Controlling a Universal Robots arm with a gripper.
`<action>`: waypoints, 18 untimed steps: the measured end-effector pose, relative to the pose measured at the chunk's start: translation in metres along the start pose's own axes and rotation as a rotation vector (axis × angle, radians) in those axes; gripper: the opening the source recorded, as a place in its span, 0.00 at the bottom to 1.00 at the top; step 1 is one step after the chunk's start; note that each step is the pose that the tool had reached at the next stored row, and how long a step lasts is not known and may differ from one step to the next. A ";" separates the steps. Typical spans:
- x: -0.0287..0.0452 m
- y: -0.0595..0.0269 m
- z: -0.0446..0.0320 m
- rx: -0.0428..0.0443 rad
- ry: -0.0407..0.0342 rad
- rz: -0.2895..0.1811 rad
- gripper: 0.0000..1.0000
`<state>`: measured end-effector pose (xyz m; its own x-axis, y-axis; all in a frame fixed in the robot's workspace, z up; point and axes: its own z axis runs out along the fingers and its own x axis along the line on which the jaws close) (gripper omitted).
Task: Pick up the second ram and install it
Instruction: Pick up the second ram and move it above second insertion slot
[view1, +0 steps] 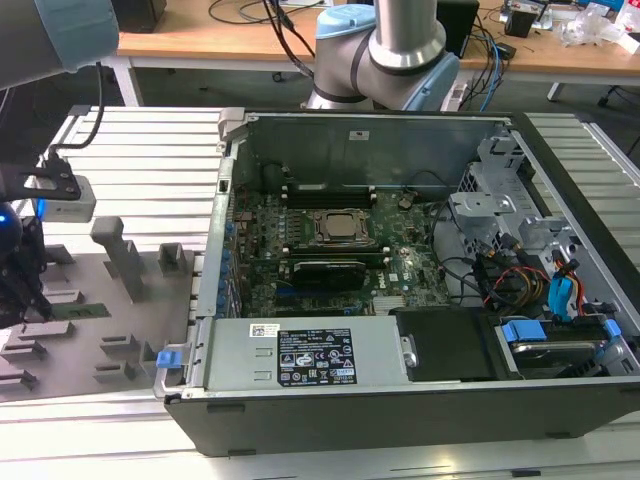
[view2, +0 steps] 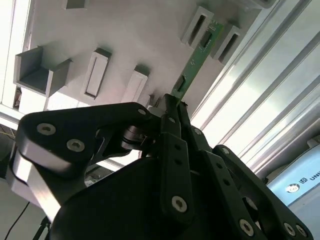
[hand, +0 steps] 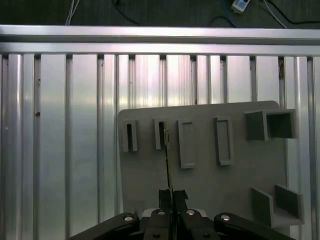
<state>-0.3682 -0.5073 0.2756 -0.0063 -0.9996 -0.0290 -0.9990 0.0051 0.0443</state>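
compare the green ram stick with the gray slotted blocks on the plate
The second ram is green; the slotted blocks are gray. The ram is long and thin; the blocks are short and thick. The ram sits between the jaws of the gripper; the blocks stand ungripped on the gray plate. Both run the same way along the plate.

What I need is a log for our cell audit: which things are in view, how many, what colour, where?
table: one, silver, slotted, under everything
fixture plate: one, gray, on the table, exterior view's left
fixture blocks: several, gray, on the plate
second ram: one, green, on edge over the plate
computer case: one, black, open, on the table
motherboard: one, green, inside the case
arm: one, gray and blue, beyond the case
gripper: one, black, shut on the second ram
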 end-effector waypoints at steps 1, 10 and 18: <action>-0.0001 0.0001 -0.0030 0.0000 0.0000 0.000 0.14; -0.0013 0.0012 -0.0270 0.0000 -0.0001 0.000 0.14; -0.0022 0.0021 -0.0461 0.0000 0.0000 0.000 0.14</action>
<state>-0.3682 -0.5065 0.3218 -0.0064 -0.9996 -0.0290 -0.9990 0.0051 0.0442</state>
